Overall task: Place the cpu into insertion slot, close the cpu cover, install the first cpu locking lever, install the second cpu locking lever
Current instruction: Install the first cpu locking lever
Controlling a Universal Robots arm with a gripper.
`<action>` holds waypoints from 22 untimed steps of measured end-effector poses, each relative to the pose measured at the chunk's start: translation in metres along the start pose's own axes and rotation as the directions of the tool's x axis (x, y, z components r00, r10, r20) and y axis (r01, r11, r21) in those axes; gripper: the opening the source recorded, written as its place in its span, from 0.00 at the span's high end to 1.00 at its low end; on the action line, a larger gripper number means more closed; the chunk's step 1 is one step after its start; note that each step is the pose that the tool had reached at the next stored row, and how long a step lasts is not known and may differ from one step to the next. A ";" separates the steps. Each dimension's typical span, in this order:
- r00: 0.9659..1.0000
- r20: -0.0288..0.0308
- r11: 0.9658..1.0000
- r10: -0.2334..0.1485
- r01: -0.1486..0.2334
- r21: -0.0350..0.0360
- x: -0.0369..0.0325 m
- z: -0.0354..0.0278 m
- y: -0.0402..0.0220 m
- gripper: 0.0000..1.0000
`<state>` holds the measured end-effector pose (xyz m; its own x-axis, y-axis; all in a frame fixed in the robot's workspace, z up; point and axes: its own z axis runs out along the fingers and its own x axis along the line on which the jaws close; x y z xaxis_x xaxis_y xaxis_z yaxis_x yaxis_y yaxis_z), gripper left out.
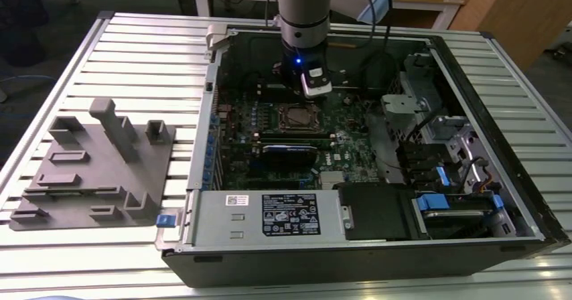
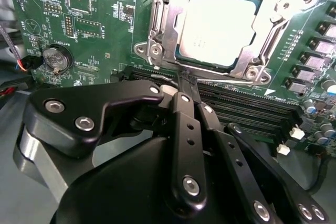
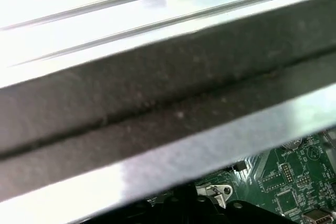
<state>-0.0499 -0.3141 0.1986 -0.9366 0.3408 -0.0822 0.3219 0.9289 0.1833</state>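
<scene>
1. The tool (image 2: 187, 85) hangs inside the open computer case (image 1: 358, 266), which lies on the slatted desk (image 1: 134, 52). Its fingers are pressed together with nothing visible between them. In the second wrist view their joined tip sits at the edge of the insertion slot (image 1: 295, 118).
2. The green circuit board (image 2: 105, 35) surrounds the insertion slot. Dark memory rails lie just beside the slot, on the tool's side. Keep your motion clear of them and of the case wall.
3. The cpu cover (image 2: 160, 30) appears to lie flat over the insertion slot, with its window framing the chip. I judge the work is now at the locking levers. Before loading a lever, check that the cover sits level all round.
4. The cpu (image 2: 220, 22) rests inside the insertion slot, its silver face showing through the cover's window. It looks square to the frame, which suggests it is seated.
5. The locking levers are too thin for me to tell whether either one is latched. Since the tip is so near the slot's edge, push slowly and along the lever's own swing. Hold the fingers together so the rod cannot slip between them. A sideways slip could scrape the board just beside the slot.
</scene>
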 end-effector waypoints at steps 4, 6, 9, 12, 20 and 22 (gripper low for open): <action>1.000 0.002 1.000 0.008 -0.008 0.000 0.0008 0.0001 0.0009 0.89; 1.000 0.002 1.000 0.008 -0.008 0.000 0.0009 0.0001 0.0011 0.89; 1.000 0.003 1.000 0.008 -0.008 0.000 0.0011 0.0003 0.0015 0.89; 1.000 0.004 1.000 0.008 -0.008 0.000 0.0012 0.0005 0.0019 0.89; 1.000 0.006 1.000 0.008 -0.008 0.006 0.0016 0.0007 0.0030 0.89; 1.000 0.007 1.000 0.008 -0.008 0.008 0.0016 0.0008 0.0030 0.89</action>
<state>-0.0504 -0.3107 0.1983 -0.9330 0.3492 -0.0872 0.3306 0.9272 0.1762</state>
